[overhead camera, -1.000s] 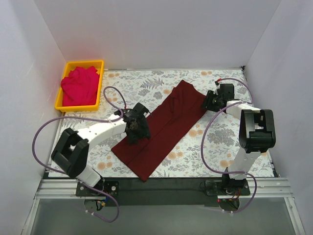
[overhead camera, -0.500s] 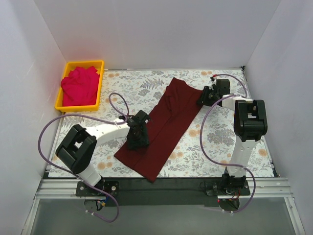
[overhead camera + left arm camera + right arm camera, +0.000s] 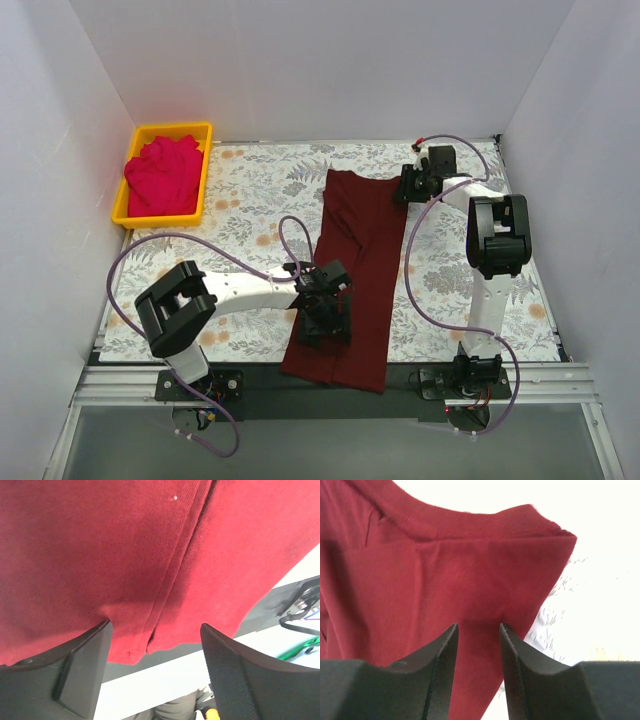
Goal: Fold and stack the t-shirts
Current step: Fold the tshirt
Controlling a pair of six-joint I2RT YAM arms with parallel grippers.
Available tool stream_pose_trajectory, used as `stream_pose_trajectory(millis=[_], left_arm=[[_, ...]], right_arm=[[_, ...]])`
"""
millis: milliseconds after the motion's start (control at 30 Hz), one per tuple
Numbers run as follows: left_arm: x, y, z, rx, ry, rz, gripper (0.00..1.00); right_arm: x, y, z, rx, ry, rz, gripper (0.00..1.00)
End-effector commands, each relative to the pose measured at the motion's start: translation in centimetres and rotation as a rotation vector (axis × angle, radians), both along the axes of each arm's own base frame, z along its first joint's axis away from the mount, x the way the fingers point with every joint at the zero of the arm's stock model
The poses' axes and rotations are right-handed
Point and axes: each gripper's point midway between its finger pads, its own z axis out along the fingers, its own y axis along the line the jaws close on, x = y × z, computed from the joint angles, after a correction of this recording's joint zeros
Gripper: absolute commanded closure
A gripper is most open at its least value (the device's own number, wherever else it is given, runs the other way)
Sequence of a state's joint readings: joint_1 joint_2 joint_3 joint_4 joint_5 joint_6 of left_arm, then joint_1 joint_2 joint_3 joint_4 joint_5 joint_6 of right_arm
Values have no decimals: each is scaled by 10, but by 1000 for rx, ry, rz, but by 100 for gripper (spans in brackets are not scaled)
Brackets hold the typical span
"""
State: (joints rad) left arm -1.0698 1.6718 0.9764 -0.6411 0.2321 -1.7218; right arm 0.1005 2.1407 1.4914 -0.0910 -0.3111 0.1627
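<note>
**Figure.** We show the maroon t-shirt [image 3: 365, 250] as a long folded strip on the worktop [image 3: 250, 180], well to the right of the yellow bin [image 3: 175, 127]. The strip's end farther from the bin overhangs the worktop's near edge. The pinkish-red t-shirt [image 3: 160, 178] lies crumpled inside the bin. The left end effector [image 3: 155, 626] rests on the strip near that farther end, jaws wide apart over flat cloth. The right end effector [image 3: 477, 626] meets the strip's other end, at the corner turned away from the bin (fingers slightly parted, tips on cloth). We cannot tell whether it pinches the fabric.
</note>
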Motion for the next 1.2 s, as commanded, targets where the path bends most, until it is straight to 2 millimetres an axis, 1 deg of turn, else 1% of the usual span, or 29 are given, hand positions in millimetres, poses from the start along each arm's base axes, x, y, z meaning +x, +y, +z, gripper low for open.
stream_pose_trajectory(millis=[0,33,67,100,133,167,200,233,267,300,333,367,400,467,500,533,567,600,633,667,700,733,767,800,833,900,1000,1033,1167], left_arm=[[14,-8,33,-22,-48,62,28],[23,-7,45,-38,-83,82,28],[31,-4,52,-33,-111,99,28],[42,0,58,-34,-145,122,27],[63,12,69,-53,-179,166,27],[75,21,73,-57,-194,196,27],[87,33,76,-60,-207,230,27],[115,56,86,-70,-258,293,27],[129,69,90,-64,-289,329,27],[144,83,95,-54,-322,360,27],[169,109,100,-39,-353,439,27],[180,123,103,-20,-388,436,27],[199,148,105,8,-414,505,27],[223,180,110,79,-492,554,27],[234,202,109,121,-516,615,27],[244,222,110,188,-566,658,27],[247,233,111,221,-587,679,27],[250,247,111,271,-607,710,27],[252,254,112,305,-627,726,27],[252,264,109,350,-651,746,27],[251,269,108,369,-670,763,27],[249,273,107,377,-689,779,27],[245,277,94,394,-693,783,27],[241,281,86,409,-694,784,27],[238,282,81,409,-695,786,27],[234,278,71,391,-659,762,27],[235,275,69,381,-652,747,27],[235,275,69,380,-653,744,27],[235,275,69,380,-653,740,27]], right_arm=[[-6,5,48,-116,-116,47,54],[-13,15,69,-127,-160,68,53],[-23,16,67,-155,-160,77,53],[-31,22,70,-165,-168,93,53],[-41,37,87,-171,-207,124,53],[-46,39,89,-205,-221,126,53],[-57,44,83,-221,-208,136,54],[-69,62,91,-224,-231,170,55],[-75,66,89,-261,-244,197,55],[-87,81,85,-279,-248,242,56],[-93,88,86,-291,-258,263,58],[-98,93,85,-308,-263,278,59],[-107,108,83,-318,-273,327,60],[-112,114,75,-361,-271,337,62],[-119,124,68,-371,-265,367,63],[-121,128,65,-382,-266,387,64],[-120,130,63,-399,-267,387,64],[-124,138,59,-410,-269,406,64],[-125,138,50,-436,-255,420,65],[-124,143,51,-444,-258,425,65],[-123,144,48,-456,-253,429,66],[-125,149,40,-465,-239,443,66],[-123,152,41,-467,-240,446,66],[-122,152,38,-481,-236,447,66],[-121,153,31,-490,-224,451,69],[-119,157,25,-503,-217,461,69],[-115,159,21,-525,-212,460,69],[-114,159,17,-537,-208,459,69],[-109,155,14,-592,-214,441,68]])
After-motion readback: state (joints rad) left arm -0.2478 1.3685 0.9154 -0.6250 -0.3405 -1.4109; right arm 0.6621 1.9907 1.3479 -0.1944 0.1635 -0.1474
